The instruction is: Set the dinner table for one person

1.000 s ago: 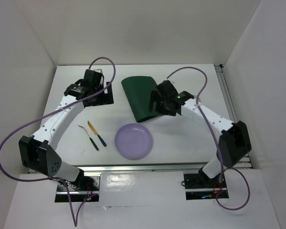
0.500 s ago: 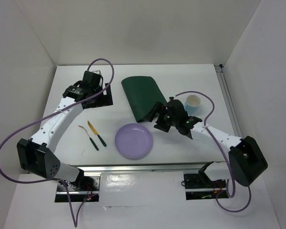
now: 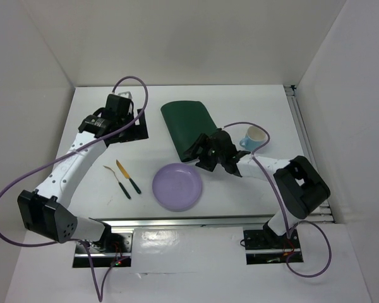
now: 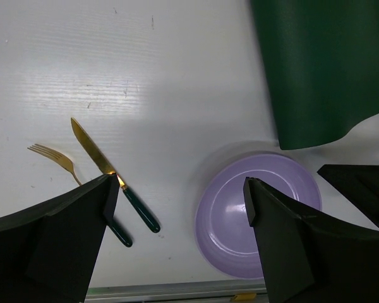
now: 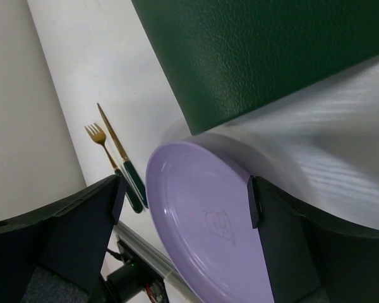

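The white dinner table [image 3: 252, 107] carries a dark green placemat [image 3: 188, 126] at the back middle, also in the left wrist view [image 4: 322, 63] and the right wrist view [image 5: 265, 50]. A lilac plate [image 3: 177, 187] lies in front of it, empty. A gold fork [image 3: 111, 172] and a gold knife [image 3: 127, 177] with dark green handles lie left of the plate. A pale blue cup [image 3: 255, 137] stands right of the placemat. My right gripper [image 3: 199, 151] is open and empty, low at the placemat's near edge, facing the plate [image 5: 202, 227]. My left gripper [image 3: 131, 126] is open and empty, high above the table's back left.
White walls close in the table at the back and both sides. A metal rail [image 3: 196, 221] runs along the near edge, just in front of the plate. The right arm's purple cable [image 3: 240, 124] loops close by the cup.
My right gripper has come off the top of the placemat and swung down and left to its near edge, uncovering the cup. The left arm has barely moved.
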Controlling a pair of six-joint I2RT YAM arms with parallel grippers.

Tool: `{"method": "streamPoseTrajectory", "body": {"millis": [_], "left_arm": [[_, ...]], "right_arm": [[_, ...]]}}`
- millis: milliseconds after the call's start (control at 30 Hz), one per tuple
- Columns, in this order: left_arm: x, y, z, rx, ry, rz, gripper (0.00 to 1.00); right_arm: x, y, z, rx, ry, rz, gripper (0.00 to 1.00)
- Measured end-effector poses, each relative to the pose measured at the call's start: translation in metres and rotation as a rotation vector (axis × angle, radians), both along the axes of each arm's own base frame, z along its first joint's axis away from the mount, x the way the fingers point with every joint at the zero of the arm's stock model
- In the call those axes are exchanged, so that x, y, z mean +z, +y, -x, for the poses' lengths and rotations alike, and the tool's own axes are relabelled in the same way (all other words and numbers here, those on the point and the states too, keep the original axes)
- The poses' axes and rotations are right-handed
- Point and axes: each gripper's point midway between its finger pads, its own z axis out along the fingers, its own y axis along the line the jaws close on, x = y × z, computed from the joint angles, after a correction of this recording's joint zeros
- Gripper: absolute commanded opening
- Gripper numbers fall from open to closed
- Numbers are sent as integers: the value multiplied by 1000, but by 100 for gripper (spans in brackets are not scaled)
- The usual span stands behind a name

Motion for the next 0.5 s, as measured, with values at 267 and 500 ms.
{"method": "streamPoseTrajectory", "body": {"millis": [267, 500], "left_arm": [[1, -1, 1, -6, -1, 5, 100], [1, -1, 1, -8, -1, 4, 100]], "right_arm": [[-4, 11, -21, -13, -15, 0, 82], [-5, 21, -36, -13, -26, -11, 78]]}}
